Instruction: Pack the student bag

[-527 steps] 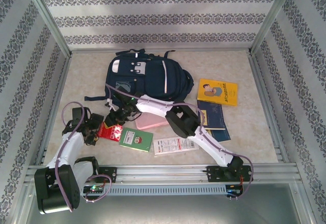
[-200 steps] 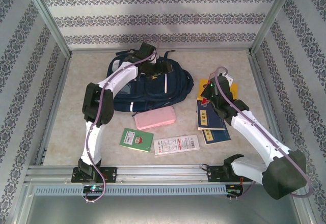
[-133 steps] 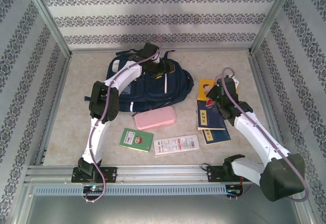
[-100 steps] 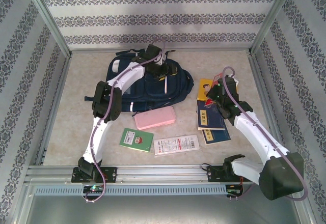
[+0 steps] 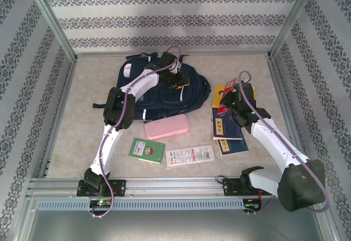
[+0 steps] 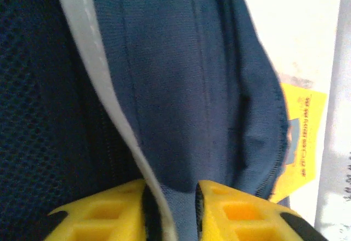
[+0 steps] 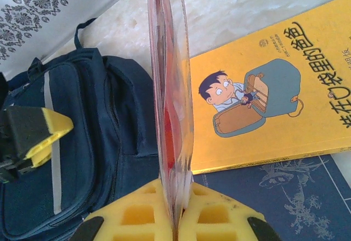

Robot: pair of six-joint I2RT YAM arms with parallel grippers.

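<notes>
Between the jaws of the left gripper (image 6: pixel 171 211) runs a fold of the student bag (image 6: pixel 181 87) with its white stripe, and the jaws are closing on that fabric. To their right the bag's edge meets bare tabletop (image 6: pixel 290 22) and a yellow book (image 6: pixel 299 142). The right gripper (image 7: pixel 175 211) is pressed together on a thin red packet (image 7: pixel 170 115) standing edge-on, with the bag to its left and 2 books to its right, the lower one a dark blue book (image 7: pixel 285 191). The overhead view adds a pink pencil case (image 5: pixel 167 126) near the bag's front edge.

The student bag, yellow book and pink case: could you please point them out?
student bag (image 5: pixel 164 99): top external view, front panel.
yellow book (image 7: pixel 269 96): right wrist view, cover.
pink case (image 5: pixel 166 126): top external view, middle.
</notes>
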